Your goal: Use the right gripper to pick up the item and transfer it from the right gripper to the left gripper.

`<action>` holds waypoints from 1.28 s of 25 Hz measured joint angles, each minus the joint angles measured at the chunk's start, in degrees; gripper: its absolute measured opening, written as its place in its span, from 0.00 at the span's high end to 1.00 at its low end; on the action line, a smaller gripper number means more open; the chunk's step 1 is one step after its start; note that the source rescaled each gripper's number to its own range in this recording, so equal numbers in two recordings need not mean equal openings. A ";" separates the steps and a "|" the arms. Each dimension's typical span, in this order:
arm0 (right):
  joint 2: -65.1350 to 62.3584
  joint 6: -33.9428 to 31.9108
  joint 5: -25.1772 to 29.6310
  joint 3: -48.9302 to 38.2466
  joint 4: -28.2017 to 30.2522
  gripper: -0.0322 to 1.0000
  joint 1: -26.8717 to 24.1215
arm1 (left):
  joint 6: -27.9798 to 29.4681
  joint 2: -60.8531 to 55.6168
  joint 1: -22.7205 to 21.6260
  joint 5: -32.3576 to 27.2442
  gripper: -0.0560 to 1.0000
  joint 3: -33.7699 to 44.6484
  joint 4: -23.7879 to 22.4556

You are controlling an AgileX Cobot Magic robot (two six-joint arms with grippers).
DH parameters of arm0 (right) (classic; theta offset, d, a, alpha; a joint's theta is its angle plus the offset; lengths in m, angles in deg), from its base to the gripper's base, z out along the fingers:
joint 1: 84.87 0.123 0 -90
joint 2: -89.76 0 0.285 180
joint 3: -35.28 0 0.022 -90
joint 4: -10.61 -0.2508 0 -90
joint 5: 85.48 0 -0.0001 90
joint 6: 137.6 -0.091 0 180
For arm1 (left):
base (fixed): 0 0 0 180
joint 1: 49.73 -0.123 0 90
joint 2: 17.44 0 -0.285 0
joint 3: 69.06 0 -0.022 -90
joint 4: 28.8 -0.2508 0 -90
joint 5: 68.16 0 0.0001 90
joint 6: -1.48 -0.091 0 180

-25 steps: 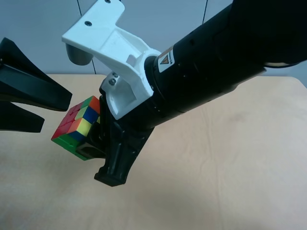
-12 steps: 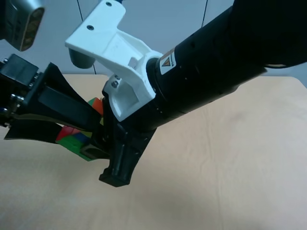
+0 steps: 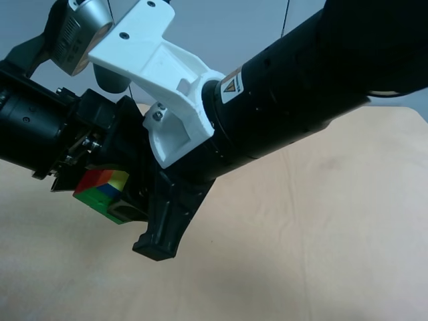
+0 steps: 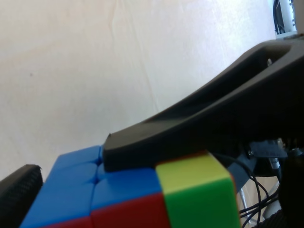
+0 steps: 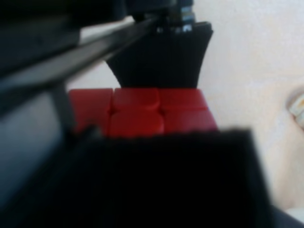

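Note:
A colourful puzzle cube (image 3: pixel 100 188) hangs above the tan table (image 3: pixel 314 241). My right gripper (image 3: pixel 134 212), on the big black arm at the exterior high view's right, is shut on it. The right wrist view shows the cube's red face (image 5: pixel 142 111) between the black fingers. My left gripper (image 3: pixel 93 168), on the arm at the view's left, has its fingers around the cube; I cannot see contact. In the left wrist view the cube (image 4: pixel 133 194) fills the foreground, with a right-gripper finger (image 4: pixel 190 128) lying across it.
The right arm's white wrist mount (image 3: pixel 157 63) and the left arm's grey wrist camera (image 3: pixel 77 27) sit close together above the cube. The bare tabletop spreads below and to the view's right.
The left arm has moved in from the exterior high view's left, and its open fingers now enclose the cube. The right gripper has held the cube almost still.

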State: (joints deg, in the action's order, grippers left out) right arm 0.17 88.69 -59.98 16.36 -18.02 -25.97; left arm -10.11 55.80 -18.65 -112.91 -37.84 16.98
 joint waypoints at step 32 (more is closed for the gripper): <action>-0.41 2.41 2.20 0.10 -0.06 0.01 -0.05 | -0.23 0.56 0.11 1.05 0.95 0.00 -0.36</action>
State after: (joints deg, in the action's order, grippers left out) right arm -0.24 91.10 -57.78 16.46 -18.07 -26.02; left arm -10.34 56.36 -18.54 -111.85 -37.84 16.62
